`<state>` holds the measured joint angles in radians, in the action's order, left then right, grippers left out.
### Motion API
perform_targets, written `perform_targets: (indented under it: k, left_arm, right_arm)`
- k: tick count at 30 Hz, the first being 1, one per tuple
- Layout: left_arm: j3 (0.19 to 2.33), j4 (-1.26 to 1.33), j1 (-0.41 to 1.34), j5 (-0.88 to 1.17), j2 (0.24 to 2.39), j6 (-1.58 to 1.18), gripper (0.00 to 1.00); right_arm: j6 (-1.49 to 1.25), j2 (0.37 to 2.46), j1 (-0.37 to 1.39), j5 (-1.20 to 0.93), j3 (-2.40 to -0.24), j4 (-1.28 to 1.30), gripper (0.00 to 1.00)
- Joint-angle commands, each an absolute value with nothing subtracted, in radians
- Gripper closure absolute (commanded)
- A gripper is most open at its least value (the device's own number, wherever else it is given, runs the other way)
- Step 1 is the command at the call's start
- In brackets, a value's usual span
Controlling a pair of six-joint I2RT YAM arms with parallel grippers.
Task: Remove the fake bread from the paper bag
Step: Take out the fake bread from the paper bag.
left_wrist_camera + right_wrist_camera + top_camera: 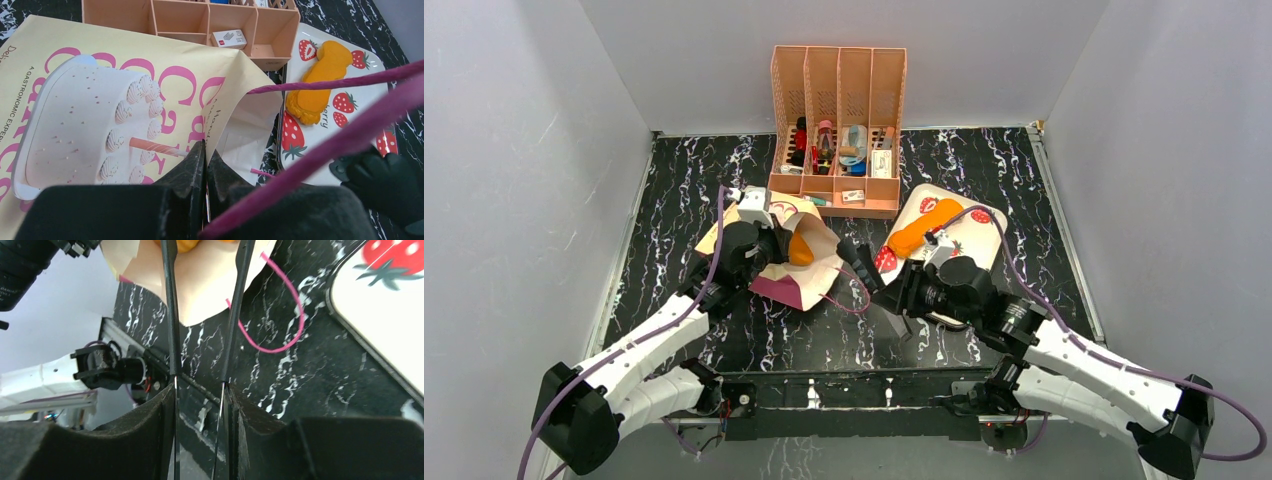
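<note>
**Fake bread (801, 250): one loaf in the paper bag (819, 272), one on the tray**

We see the black marbled counter (674, 210) carrying a peach file organiser (839, 110) at the back. In front of it, left of centre, the paper bag lies on its side. Its cake-printed panel faces up and its mouth gapes toward the right arm (1074, 355). Right of the bag sits a strawberry-printed tray (972, 243), just beside the organiser's corner.

The left jaws are shut on the edge of the bag's upper panel, at the mouth. Inside the opening an orange loaf (801, 250) shows, just beyond those jaws.

The right jaws stand parted, with a pair of black tongs between them. They point at the bag's mouth. The tongs' tips run out of the right wrist view, so we cannot tell whether they touch the orange loaf.

A long loaf (924, 228) lies on the tray, apart from both jaws. A pink cord handle (285, 325) loops on the counter beside the right jaws.
</note>
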<state>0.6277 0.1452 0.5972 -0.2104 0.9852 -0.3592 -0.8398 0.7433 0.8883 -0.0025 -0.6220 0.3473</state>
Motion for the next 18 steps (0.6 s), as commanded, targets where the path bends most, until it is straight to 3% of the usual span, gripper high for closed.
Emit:
perform_targets:
  k: [1,18]
  left_arm:
    - [0.628,0.212,0.593,-0.207,0.98,-0.357,1.0]
    - [0.603,0.251,0.594,-0.211,0.951,-0.351,1.0]
  right_arm:
    - [-0.927,0.752,0.891,-0.135,-0.587,0.156,0.66]
    - [-1.125,1.013,0.871,-0.352,-0.462,-0.274,0.64]
